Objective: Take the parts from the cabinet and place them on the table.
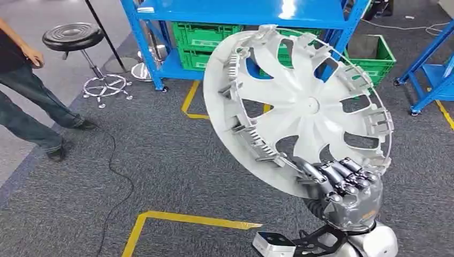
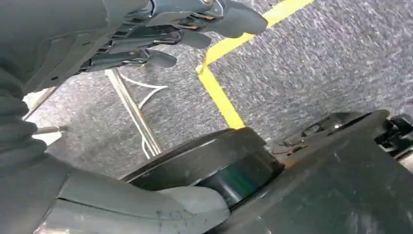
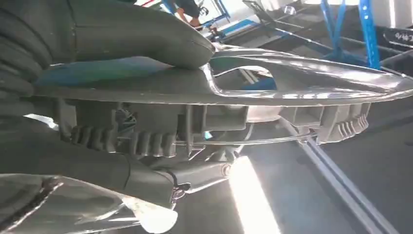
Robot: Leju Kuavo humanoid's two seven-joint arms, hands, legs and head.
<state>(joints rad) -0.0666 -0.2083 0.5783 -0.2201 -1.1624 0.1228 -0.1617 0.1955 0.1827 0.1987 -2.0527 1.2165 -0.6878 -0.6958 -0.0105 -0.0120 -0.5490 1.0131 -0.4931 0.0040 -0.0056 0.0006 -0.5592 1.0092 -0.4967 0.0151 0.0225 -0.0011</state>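
right hand (image 1: 342,184): gripping the lower rim of the hubcap (image 1: 297,104), fingers curling over its ribbed back side; in the right wrist view the thumb (image 3: 141,41) is pressing on the other face, so the rim is being pinched between them.
hubcap: rising up and away from the hand, standing tilted on edge, ribbed back facing the robot, well above the carpet (image 1: 160,160).
left hand (image 2: 160,34): hanging over the floor, fingers lying loosely curled, holding nothing.
nearer hand: the right, already carrying the part.
rack (image 1: 241,13): standing beyond the hubcap, green crates (image 1: 201,43) below.
table: not seen; judging a turn is needed.
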